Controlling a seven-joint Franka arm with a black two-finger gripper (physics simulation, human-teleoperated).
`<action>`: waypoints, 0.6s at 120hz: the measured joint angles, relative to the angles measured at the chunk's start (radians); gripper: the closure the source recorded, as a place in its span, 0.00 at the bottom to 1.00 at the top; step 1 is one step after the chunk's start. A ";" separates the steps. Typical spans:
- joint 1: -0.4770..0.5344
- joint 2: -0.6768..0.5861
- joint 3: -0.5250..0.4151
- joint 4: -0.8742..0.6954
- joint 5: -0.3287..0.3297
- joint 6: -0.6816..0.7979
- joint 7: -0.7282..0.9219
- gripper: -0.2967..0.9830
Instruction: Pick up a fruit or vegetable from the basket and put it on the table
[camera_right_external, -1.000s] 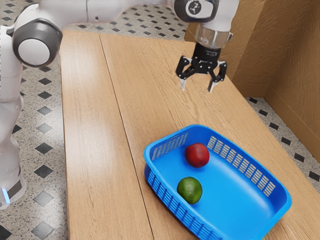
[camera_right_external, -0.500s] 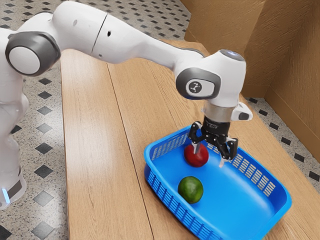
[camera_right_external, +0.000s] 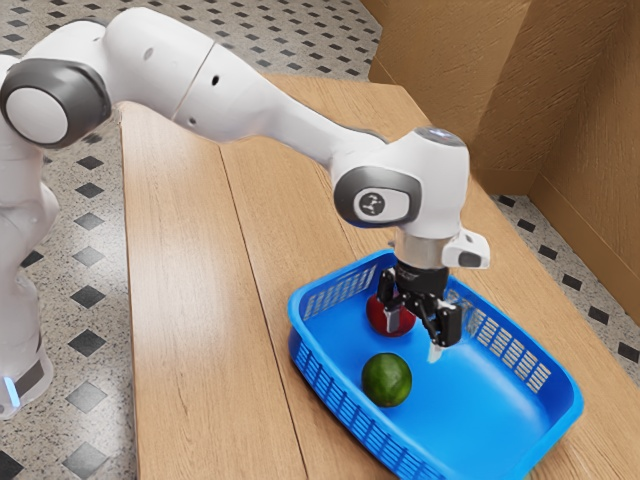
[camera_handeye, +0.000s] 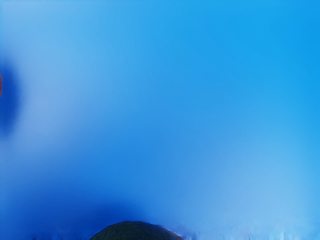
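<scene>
Wooden table (camera_right_external: 180, 260), blue basket (camera_right_external: 470, 400) standing on it, black two-finger gripper (camera_right_external: 414, 336) low over the basket with its fingers apart, round green fruit (camera_right_external: 386, 380) on the basket floor near them, red fruit (camera_right_external: 378, 318) also inside, partly hidden by the gripper.

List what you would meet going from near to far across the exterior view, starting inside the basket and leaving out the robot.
Green fruit → red fruit → table's far part → tiled floor.

Light wooden table (camera_right_external: 180, 300); 1 blue basket (camera_right_external: 335, 395) with slotted walls, upright on it.
</scene>
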 joint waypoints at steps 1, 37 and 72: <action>-0.002 -0.006 0.000 -0.010 -0.001 0.003 0.003 0.23; -0.038 -0.061 0.000 -0.104 -0.017 0.057 0.065 0.23; -0.054 -0.070 0.000 -0.140 -0.023 0.089 0.091 0.23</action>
